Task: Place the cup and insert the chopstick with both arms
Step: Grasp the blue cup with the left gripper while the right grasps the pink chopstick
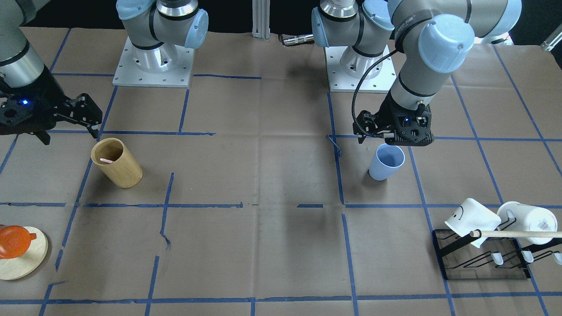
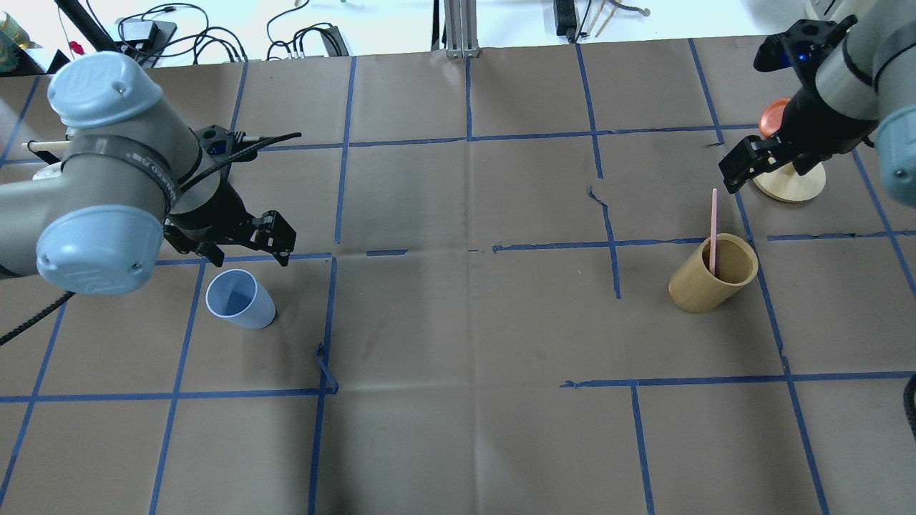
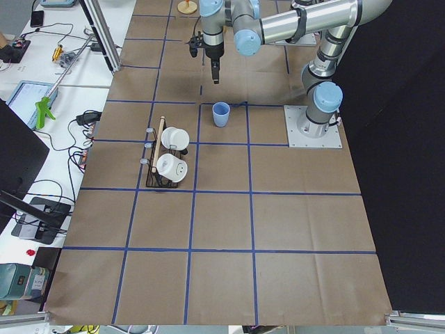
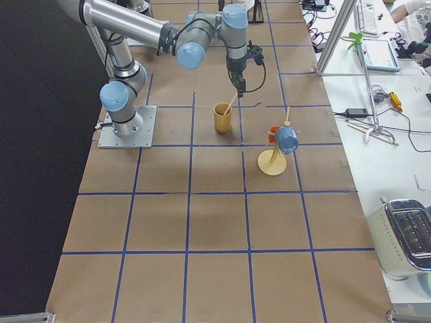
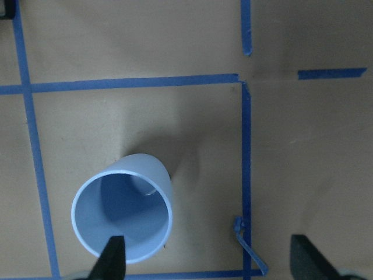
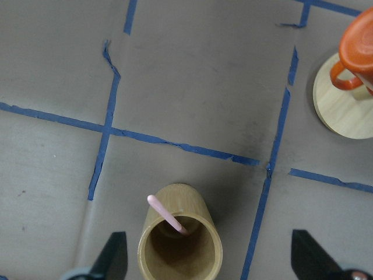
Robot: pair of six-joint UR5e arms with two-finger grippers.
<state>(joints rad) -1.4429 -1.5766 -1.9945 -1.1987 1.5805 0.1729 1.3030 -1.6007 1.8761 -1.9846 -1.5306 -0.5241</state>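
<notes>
My left gripper [image 2: 243, 250] has its jaws apart. The blue cup [image 2: 240, 300] stands upright just below them, untouched, so it looks placed. My right gripper [image 1: 70, 131] is spread too, with the pink chopstick [image 2: 713, 229] leaning inside the bamboo holder [image 2: 712, 275] beneath its jaws.

Legible wording: none for you to log.
Marks: a drawn smiley face on the white mug [image 1: 472, 217], lower right of the front-facing view.
Grey print on the neighbouring mug [image 1: 533, 221] and lettering on the left arm's black band [image 2: 149, 172] are too small to read.
</notes>
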